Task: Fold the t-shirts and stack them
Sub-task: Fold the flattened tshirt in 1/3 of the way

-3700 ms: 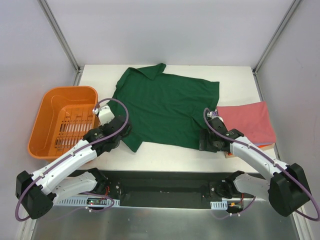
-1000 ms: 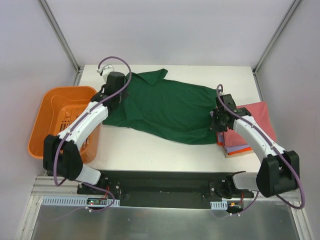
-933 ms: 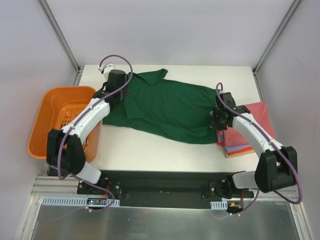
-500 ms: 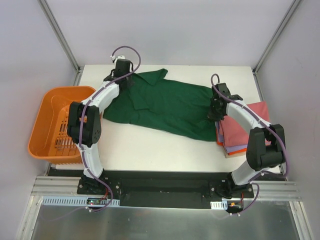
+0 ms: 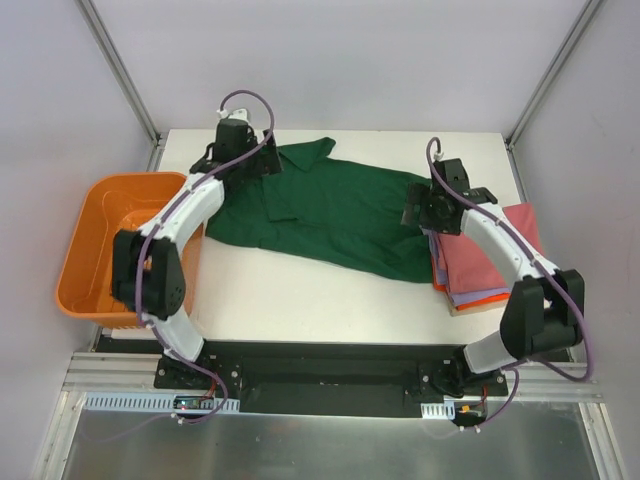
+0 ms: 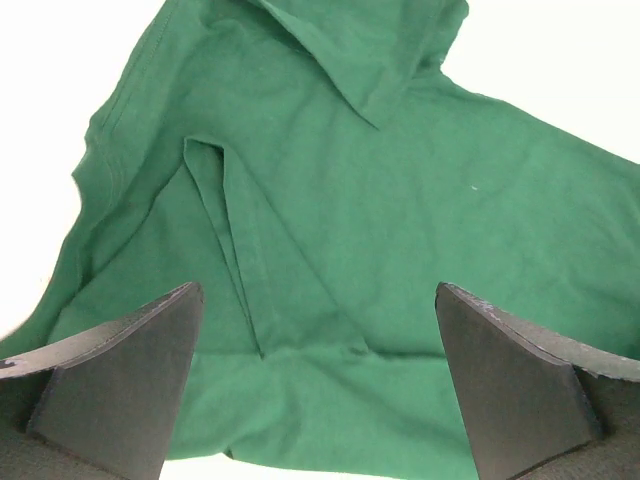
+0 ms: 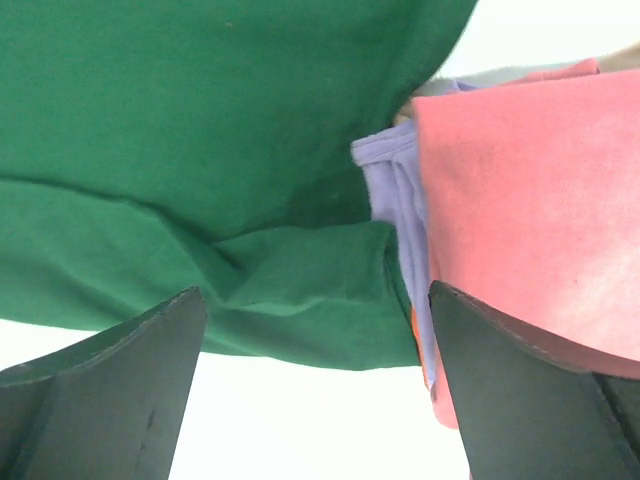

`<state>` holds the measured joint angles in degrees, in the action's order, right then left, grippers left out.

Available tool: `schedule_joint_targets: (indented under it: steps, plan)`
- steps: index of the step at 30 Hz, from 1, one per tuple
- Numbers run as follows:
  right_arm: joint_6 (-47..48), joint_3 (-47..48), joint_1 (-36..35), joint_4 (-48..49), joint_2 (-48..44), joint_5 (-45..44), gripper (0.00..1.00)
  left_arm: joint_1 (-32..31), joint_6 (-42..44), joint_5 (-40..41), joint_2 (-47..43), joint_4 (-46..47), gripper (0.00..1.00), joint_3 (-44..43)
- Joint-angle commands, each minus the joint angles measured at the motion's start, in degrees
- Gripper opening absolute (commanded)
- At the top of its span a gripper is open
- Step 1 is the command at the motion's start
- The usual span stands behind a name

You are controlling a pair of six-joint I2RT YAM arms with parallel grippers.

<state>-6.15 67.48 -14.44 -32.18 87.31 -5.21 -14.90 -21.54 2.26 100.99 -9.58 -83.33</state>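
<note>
Green shirt (image 5: 340, 215) lay spread on the table (image 5: 300, 295), long axis left to right; left jaws hung open over its left end; right jaws open over its right end, beside the folded stack (image 5: 495, 250).

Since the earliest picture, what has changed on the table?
The left pincer and right pincer carried the near hem of the dark green collared cloth shirt toward the far edge, folding it over, then opened and let go. The orange plastic basket and the pink-red-topped folded stack stayed.

The white table (image 5: 300, 300) carries a green shirt (image 5: 330, 210) and folded shirts (image 5: 470, 275).
</note>
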Motion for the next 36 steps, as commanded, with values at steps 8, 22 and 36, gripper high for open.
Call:
schedule_joint_targets:
  steps: [8,22,36]
  plan:
    - [7.38,-9.11,-8.85,6.6,-14.97,8.1,0.96,0.04,-6.32,-8.41,-24.95,1.23,0.99,21.62]
    - [2.9,-11.23,-13.87,8.46,-0.04,1.7,0.96,0.22,-7.64,3.97,-7.67,1.5,0.99,19.26]
    - [1.32,-18.43,-8.33,9.07,1.82,2.49,0.96,6.98,-11.86,8.02,2.46,-3.42,0.99,19.96]
